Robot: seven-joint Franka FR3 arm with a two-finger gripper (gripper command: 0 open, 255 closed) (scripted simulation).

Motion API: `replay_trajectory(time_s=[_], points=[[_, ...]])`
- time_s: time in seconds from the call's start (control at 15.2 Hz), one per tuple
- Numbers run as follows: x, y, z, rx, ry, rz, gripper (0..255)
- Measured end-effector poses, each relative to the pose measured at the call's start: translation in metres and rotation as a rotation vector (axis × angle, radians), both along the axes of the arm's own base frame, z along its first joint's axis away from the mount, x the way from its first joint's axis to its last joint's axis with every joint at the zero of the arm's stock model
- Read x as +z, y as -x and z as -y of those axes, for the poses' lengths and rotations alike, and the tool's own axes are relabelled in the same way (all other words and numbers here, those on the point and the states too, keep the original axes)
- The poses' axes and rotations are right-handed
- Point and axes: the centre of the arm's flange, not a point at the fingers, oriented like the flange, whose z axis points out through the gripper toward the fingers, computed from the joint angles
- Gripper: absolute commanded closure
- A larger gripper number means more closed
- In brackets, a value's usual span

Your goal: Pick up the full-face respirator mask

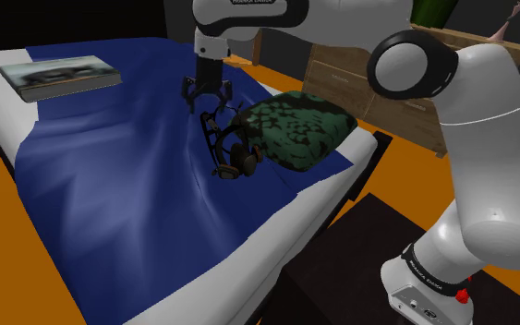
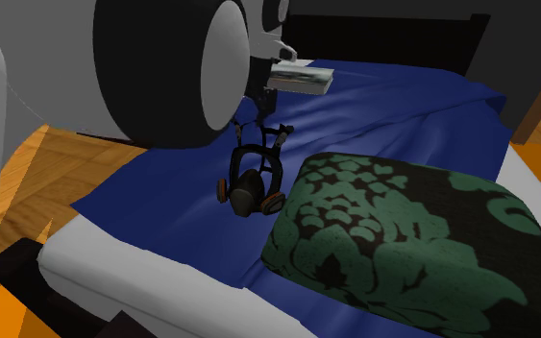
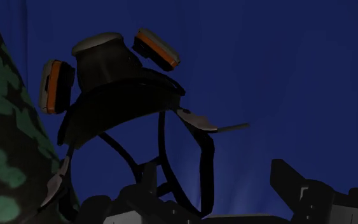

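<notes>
The black full-face respirator mask (image 1: 236,148) w/ orange-edged filter pods (image 3: 55,86) on its sides lies on the blue bed sheet (image 1: 110,194). It is right beside the green-and-black patterned pillow (image 1: 296,127); if the two touch can't be told. Its thin black straps (image 3: 199,153) spread out toward the all-black gripper (image 1: 208,98). The gripper hangs just above the strap end of the mask, fingers wide apart & holding nothing.

The step in hand looks like the reach down for the grab. To do it well, the arm prob. should not pinch just one thin strap. A strap is floppy, so the heavy front would swing & might slip out. Better to go a bit fwd to the hard dark rim of the mask, w/ one finger on each side of it. It should come down slow & straight, so the fingers don't shove the mask or bump the pillow. The sheet looks soft, so the fingers can prob. press in a little to get round the rim. Then squeeze gently till snug & lift straight up, so the straps don't catch.
</notes>
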Motion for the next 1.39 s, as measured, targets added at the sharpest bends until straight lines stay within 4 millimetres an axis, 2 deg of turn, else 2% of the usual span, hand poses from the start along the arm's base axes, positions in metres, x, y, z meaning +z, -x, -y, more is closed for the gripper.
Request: replay_trajectory(time_s=[0.46, 0.53, 1.19, 1.39], points=[[-0.036, -0.004, -0.002, -0.004, -0.003, -0.002, 0], [-0.037, -0.003, -0.001, -0.004, -0.003, -0.002, 255], [-0.039, -0.003, -0.001, -0.004, -0.004, -0.001, 255], [-0.029, -0.003, -0.001, -0.003, -0.003, -0.003, 255]])
